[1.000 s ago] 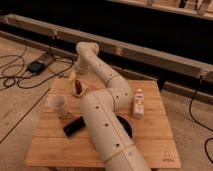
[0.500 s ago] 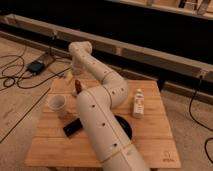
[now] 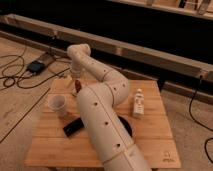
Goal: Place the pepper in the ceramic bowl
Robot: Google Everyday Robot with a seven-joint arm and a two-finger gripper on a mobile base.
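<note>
Starting at the near edge of the wooden table [image 3: 150,140], the big white arm [image 3: 102,122] rises out of the foreground and sweeps away to the far left, covering much of the top. Just left of it lies a flat black slab [image 3: 74,126], and peeking out on its right is a dark sliver of the ceramic bowl [image 3: 128,128], most of it hidden behind the arm. A little farther back, a white cup [image 3: 57,103] stands on the left and a white bottle on the right, well apart. Now to the far-left part of the table, and here is the action: the gripper [image 3: 77,84] hangs pointing down over the pepper [image 3: 76,91], a small dark-red sliver lying on something small and white right below it. The claw is spread, released, holding nothing, with the pepper on the table and well away from the bowl. Which way does it point? Its long axis seems to run roughly near to far, though it is too small to say which end is the stem. As for handling, I judge it feather-light, slightly soft, smooth-skinned and prone to roll (a hard squeeze could bruise or squirt it sideways). The sensible hold is across the thick middle, jaws closing square to the long axis, with gentle pressure. Beyond the table, cables [image 3: 15,80] trail over the floor.
</note>
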